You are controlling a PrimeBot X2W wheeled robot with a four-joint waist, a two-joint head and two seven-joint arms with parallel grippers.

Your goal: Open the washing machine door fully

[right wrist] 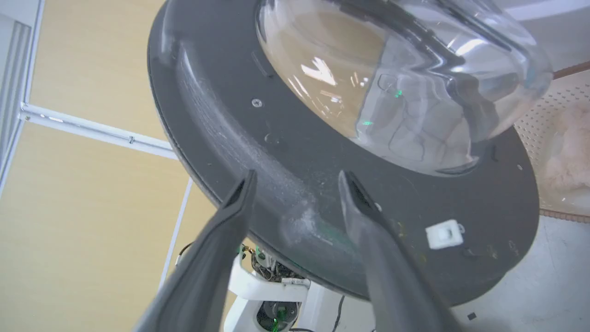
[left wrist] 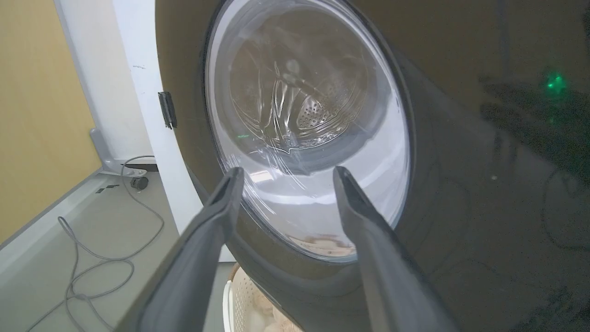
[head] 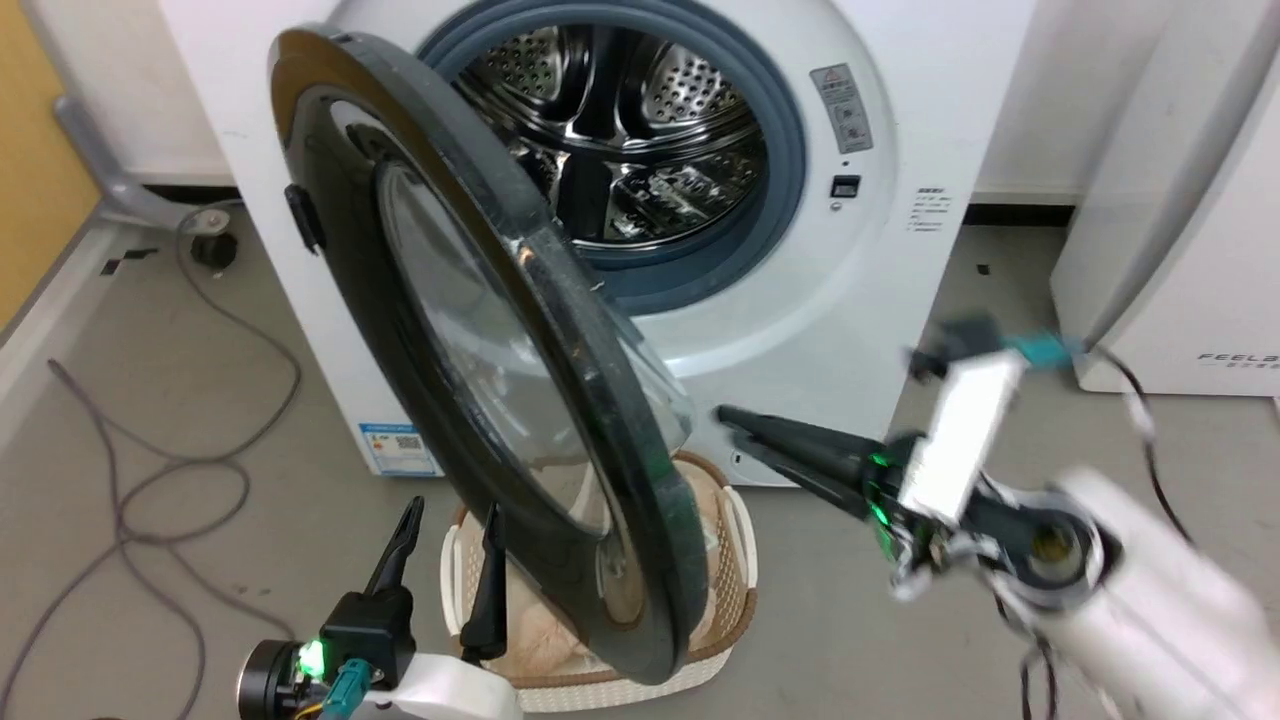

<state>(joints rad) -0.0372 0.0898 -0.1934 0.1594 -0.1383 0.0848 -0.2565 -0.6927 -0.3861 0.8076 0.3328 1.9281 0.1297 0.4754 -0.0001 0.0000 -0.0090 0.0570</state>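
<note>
Grey floor (head: 200,560), yellow wall (head: 30,150) at left. White washer (head: 900,200) stands at the far middle, its steel drum (head: 620,130) exposed inside the grey rubber ring (head: 790,160). The door (head: 560,330) is hinged at the washer's left and swung partway out toward the near side. It is edge-on in the head view, black outer face to the left, glass bowl bulging right. It is not fully open. White appliance (head: 1180,250) at far right, apart from the washer. White basket (head: 735,560) sits on the floor under the door's near edge, with pale cloth (head: 540,640) in it.

Left gripper (head: 453,508) at near left, fingers spread, nothing between them. It is on the outer side of the door. In the left wrist view the gripper (left wrist: 288,171) faces the glass, and contact cannot be judged.

Right gripper (head: 732,428) at right, blurred, points left at the door's inner side. The tips are near the glass bowl. In the right wrist view the gripper (right wrist: 297,174) shows fingers parted and holding nothing, over the door's dark inner rim. I cannot tell whether it touches. A small white latch piece (right wrist: 444,234) is on that rim.

Grey cable (head: 150,470) loops on the floor at left. Blue label (head: 398,447) low on the washer front.
</note>
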